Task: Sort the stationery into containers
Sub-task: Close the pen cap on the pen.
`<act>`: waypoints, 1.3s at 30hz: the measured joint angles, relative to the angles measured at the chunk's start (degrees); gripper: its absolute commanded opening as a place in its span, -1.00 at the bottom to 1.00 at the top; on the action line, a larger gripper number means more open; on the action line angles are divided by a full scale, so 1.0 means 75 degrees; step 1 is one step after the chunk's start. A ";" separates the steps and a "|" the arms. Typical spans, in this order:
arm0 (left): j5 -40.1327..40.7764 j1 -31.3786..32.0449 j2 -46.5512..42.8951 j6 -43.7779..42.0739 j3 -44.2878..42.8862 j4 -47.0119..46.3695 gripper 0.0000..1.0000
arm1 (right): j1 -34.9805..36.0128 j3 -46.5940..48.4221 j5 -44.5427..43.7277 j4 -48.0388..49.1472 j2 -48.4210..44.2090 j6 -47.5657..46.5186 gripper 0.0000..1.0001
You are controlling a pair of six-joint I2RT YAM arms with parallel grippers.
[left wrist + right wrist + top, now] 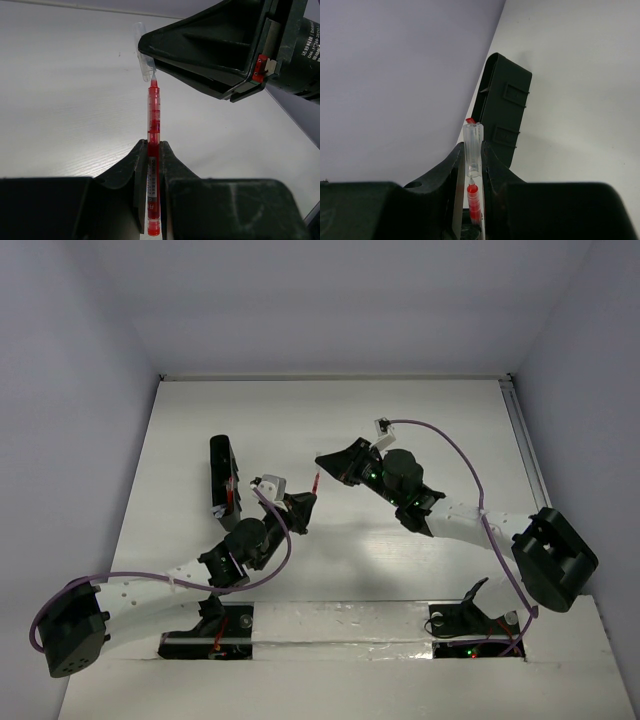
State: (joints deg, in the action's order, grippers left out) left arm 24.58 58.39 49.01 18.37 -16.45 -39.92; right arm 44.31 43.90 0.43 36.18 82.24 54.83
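On the white counter (400, 420), your left pincer (153, 150) pinches a red pen (154, 110) while your right pincer (471, 150) clamps its clear cap (472, 142). The black box (222, 475) stands nearby, and this pen is not yet stowed.

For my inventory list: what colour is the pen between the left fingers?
The pen is red; left wrist view shows it best.

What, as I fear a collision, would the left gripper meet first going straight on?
The red pen it holds would reach the clear cap in the right gripper, close ahead, though depth is unclear.
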 measured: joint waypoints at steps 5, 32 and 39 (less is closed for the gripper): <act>0.0020 0.0000 0.0000 0.0000 0.0000 0.0026 -1.00 | 0.0000 -0.0003 0.0000 0.0000 -0.0003 -0.0003 -1.00; 0.0294 -0.0050 -0.0119 -0.0003 0.0000 0.0163 -1.00 | 0.0475 -0.0003 -0.0393 0.0064 -0.0003 -0.0367 -1.00; 0.0353 -0.0070 -0.0329 0.0012 0.0020 0.0286 -1.00 | 0.0871 -0.0003 -0.0933 0.0099 0.0000 -0.0775 -1.00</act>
State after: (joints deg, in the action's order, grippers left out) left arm 27.22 57.87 46.54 18.46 -16.29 -37.78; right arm 50.85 43.88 -6.57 36.93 82.24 49.01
